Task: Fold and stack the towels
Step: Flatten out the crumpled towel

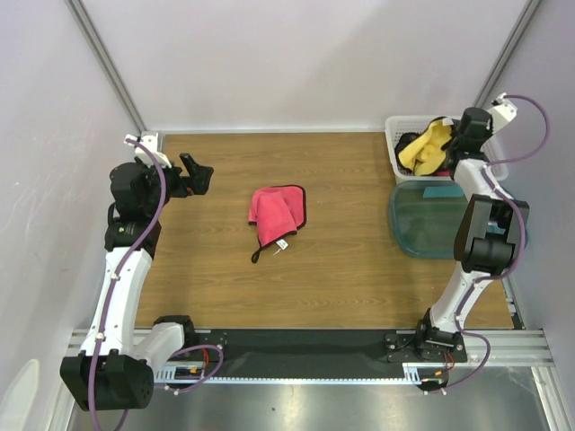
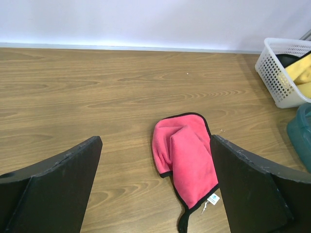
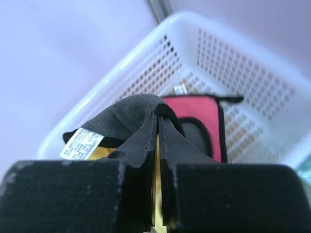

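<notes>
I think we are near the start of this job. From above, one pink towel [image 1: 277,214] lies close to the middle of the surface [image 1: 341,269]. It is bunched and partly doubled over, with a corner and its little tag sticking out toward 6 o'clock. It does not look neatly folded to me. No stack shows anywhere.

The other towels are in the white basket [image 1: 393,144] at 2 o'clock. My right end effector [image 3: 158,116] is up over that basket, and it is pinched tight on the yellow towel [image 1: 429,148]. The towel's black back and its tag drape over the fingers. A red towel [image 3: 194,109] lies flat on the basket floor behind it. I cannot tell if more are under these.

My left end effector [image 1: 196,172] hangs at 10 o'clock with its fingers spread wide and nothing in them. It is well apart from the pink towel.

The teal tub [image 1: 431,224] sits at 3 o'clock, just beside the basket.

So what is left is lifting the towels out, folding each one, and piling them up.
</notes>
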Action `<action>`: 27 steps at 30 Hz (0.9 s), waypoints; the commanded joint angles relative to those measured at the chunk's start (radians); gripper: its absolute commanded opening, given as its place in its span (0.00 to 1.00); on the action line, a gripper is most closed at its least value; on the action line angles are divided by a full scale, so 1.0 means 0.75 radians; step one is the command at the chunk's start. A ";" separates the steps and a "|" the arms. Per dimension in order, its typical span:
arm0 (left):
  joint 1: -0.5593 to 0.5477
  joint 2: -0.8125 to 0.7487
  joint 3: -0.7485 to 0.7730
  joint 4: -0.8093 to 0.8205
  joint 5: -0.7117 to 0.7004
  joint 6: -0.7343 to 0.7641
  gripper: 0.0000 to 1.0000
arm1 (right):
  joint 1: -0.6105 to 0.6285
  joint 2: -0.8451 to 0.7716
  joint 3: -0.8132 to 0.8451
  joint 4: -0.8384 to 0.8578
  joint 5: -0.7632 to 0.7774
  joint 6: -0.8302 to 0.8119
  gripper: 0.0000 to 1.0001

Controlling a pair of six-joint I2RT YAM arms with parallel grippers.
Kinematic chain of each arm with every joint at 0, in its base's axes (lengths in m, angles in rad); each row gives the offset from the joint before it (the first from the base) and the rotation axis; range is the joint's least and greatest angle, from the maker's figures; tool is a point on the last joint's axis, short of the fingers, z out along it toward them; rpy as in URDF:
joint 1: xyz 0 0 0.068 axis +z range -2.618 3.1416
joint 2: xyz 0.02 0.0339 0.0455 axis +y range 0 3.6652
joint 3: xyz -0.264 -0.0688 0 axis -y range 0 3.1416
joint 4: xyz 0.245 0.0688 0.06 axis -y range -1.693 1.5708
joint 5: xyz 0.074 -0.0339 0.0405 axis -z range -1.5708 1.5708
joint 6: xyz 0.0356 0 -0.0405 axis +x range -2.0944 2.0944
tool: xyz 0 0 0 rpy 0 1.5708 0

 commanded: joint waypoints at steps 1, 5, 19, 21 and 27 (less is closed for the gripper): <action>0.005 -0.003 0.034 0.030 0.035 0.014 1.00 | -0.043 0.091 0.152 -0.001 -0.160 -0.084 0.02; 0.005 -0.007 0.028 0.040 0.070 0.020 1.00 | -0.052 0.212 0.317 -0.118 -0.255 -0.145 0.28; -0.337 0.091 0.044 0.003 -0.241 0.012 1.00 | 0.008 -0.043 0.411 -0.402 -0.580 -0.217 0.92; -0.386 0.105 0.004 0.017 -0.281 -0.049 0.99 | 0.044 -0.123 0.306 -0.351 -0.635 -0.217 0.92; -0.521 0.097 -0.178 0.156 -0.369 -0.253 0.97 | 0.265 -0.324 -0.001 -0.235 -0.770 -0.229 0.92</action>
